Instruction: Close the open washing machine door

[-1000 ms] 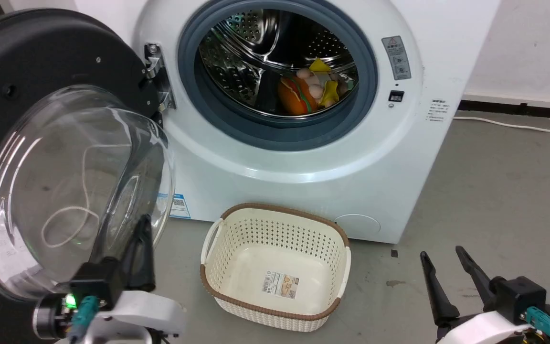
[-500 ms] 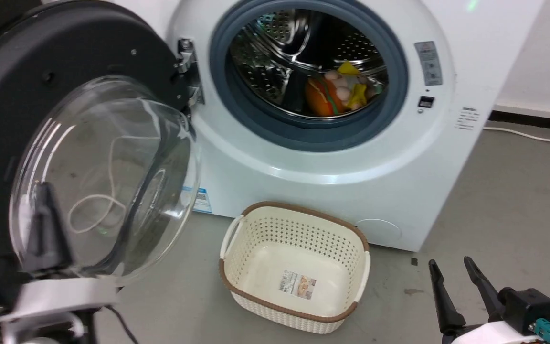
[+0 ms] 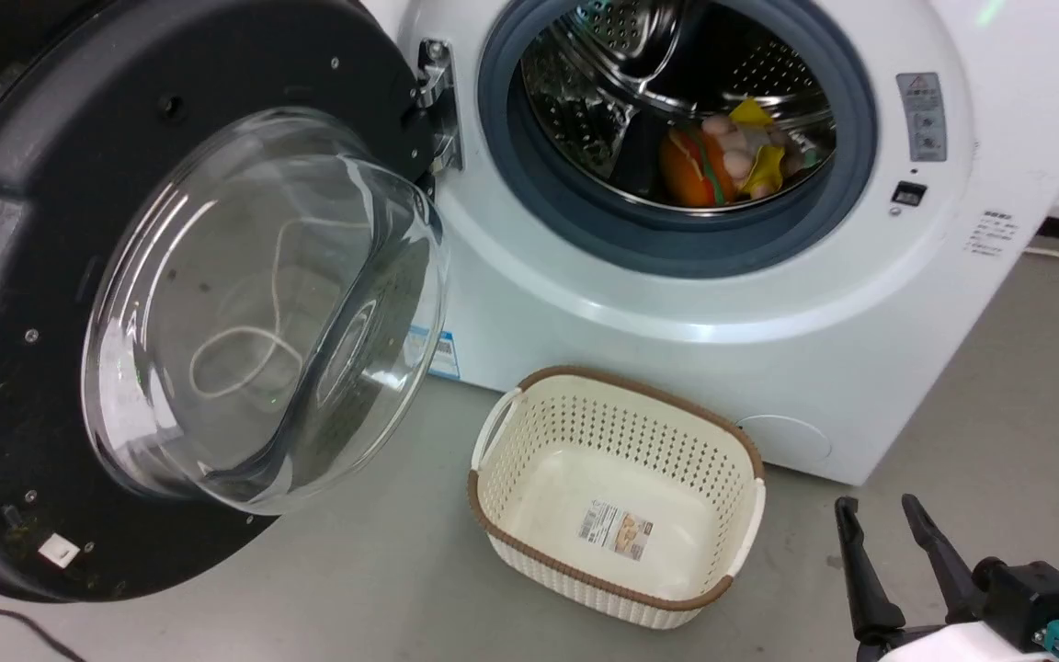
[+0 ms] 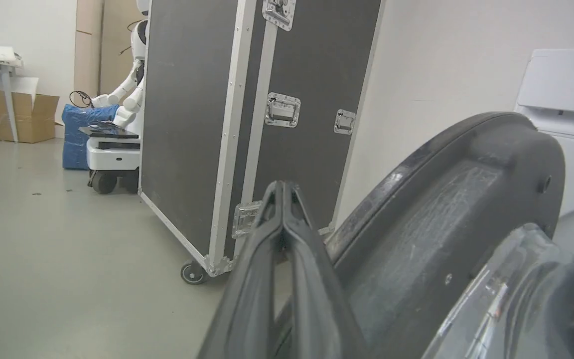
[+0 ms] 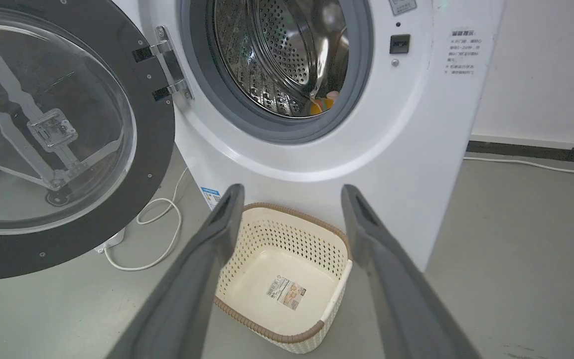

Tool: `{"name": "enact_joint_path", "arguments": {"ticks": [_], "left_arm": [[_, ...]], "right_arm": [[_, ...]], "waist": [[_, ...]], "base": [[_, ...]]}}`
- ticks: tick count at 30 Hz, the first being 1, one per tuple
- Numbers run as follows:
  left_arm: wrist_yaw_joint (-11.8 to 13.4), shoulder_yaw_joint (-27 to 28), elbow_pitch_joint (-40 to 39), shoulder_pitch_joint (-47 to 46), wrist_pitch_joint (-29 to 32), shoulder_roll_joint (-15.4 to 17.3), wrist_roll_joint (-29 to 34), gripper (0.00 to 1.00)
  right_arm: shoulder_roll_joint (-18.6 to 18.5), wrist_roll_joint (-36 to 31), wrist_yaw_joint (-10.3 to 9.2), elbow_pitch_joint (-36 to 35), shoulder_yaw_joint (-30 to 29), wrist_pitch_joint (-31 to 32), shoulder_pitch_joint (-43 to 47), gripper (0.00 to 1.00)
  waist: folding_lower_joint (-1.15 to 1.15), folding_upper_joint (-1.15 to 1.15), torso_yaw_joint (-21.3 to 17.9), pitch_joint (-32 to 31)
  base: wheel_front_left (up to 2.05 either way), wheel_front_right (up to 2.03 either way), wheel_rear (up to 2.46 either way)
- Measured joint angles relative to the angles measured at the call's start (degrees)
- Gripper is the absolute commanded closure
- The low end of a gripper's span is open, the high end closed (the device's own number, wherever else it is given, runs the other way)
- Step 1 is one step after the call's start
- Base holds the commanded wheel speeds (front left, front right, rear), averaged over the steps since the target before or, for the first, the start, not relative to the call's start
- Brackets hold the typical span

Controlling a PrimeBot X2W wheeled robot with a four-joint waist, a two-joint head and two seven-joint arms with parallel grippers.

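Door stands swung wide on its hinge and fills your head view from 8 to 11 o'clock. Its top and left edge are cut off by the frame. A white cable shows warped through the glass bowl.

Washer sits at 1 o'clock with its mouth open; the top of the drum is cropped. Inside you see an orange and yellow lump, too small to identify.

Basket is on the floor at 5 o'clock, just in front of the washer.

Right gripper is at 4 o'clock, fingers spread wide with nothing between them; its wrist is cut off.

Left gripper, in the left wrist view, has its fingers pressed together, tips meeting and holding nothing. The door's black rim lies just beside it at 3 o'clock; you cannot tell whether they touch.
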Motion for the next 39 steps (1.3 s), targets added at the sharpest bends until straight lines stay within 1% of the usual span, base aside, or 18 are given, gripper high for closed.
{"name": "enact_joint_path", "arguments": {"ticks": [3, 6, 9, 11, 13, 19, 21, 25, 28, 32, 39], "left_arm": [[0.0, 1.5, 2.6, 0.0, 1.4, 2.8, -0.3, 1.00], [-0.7, 1.9, 5.8, 0.0, 4.3, 5.9, -0.3, 1.00], [-1.8, 1.8, 8.4, 0.0, 7.7, 8.3, -0.6, 1.00], [-3.0, 1.4, 10.0, 0.2, 10.7, 9.7, -1.8, 1.00], [-4.3, 0.7, 11.1, 0.4, 13.2, 10.7, -3.1, 1.00], [-6.9, -2.0, 12.2, 0.4, 18.8, 12.9, -7.5, 1.00], [-7.2, -3.2, 12.3, 0.8, 21.3, 13.7, -9.7, 1.00], [-7.6, -5.0, 11.7, 2.3, 24.2, 15.0, -14.9, 1.00], [-7.7, -8.4, 9.6, 4.6, 26.3, 16.7, -19.0, 1.00], [-8.4, -15.3, 5.0, 8.3, 27.9, 19.7, -23.8, 1.00], [-8.9, -26.9, -2.5, 10.6, 27.6, 25.6, -28.4, 1.00]], "right_arm": [[0.0, 0.2, 0.00, 0.0, -0.1, -0.1, 0.0, 0.00], [0.0, 0.6, 0.00, 0.1, -0.2, -0.6, 0.0, 0.00], [0.0, 1.0, 0.00, 0.3, -0.2, -1.1, 0.0, 0.00], [0.0, 1.0, 0.00, 0.3, -0.3, -1.3, 0.0, 0.00], [0.0, 1.2, 0.00, 0.4, -0.4, -1.5, -0.1, 0.00], [0.0, 2.0, 0.00, 0.5, -0.6, -2.1, -0.1, 0.00], [0.0, 2.3, 0.00, 0.5, -0.6, -2.2, -0.1, 0.00], [0.0, 3.1, 0.00, 0.9, -1.0, -2.7, -0.1, 0.00], [0.0, 3.8, 0.00, 1.3, -1.5, -3.1, -0.2, 0.00], [0.0, 4.8, 0.00, 1.8, -2.5, -3.6, -0.2, 0.00], [0.0, 6.1, 0.00, 2.6, -4.5, -4.5, -0.2, 0.00]], "waist": [[0.00, 0.00, 0.5, 0.9], [0.01, 0.00, 0.9, 1.7], [0.01, 0.00, 1.2, 2.5], [0.01, 0.00, 1.3, 3.0], [0.01, 0.00, 1.5, 3.5], [0.00, 0.00, 2.2, 4.5], [0.00, 0.00, 2.4, 4.7], [0.00, 0.00, 2.8, 5.0], [0.00, 0.00, 3.1, 4.8], [0.00, 0.00, 3.8, 4.3], [0.00, 0.00, 5.0, 3.7]], "base": [[0.00, 0.00, 0.00], [0.00, 0.00, 0.00], [0.00, 0.00, 0.00], [0.00, 0.00, 0.00], [0.00, 0.00, 0.00], [0.00, 0.00, 0.00], [0.00, 0.00, 0.00], [0.00, 0.00, 0.00], [0.00, 0.00, 0.00], [0.00, 0.00, 0.00], [0.00, 0.00, 0.00]]}}
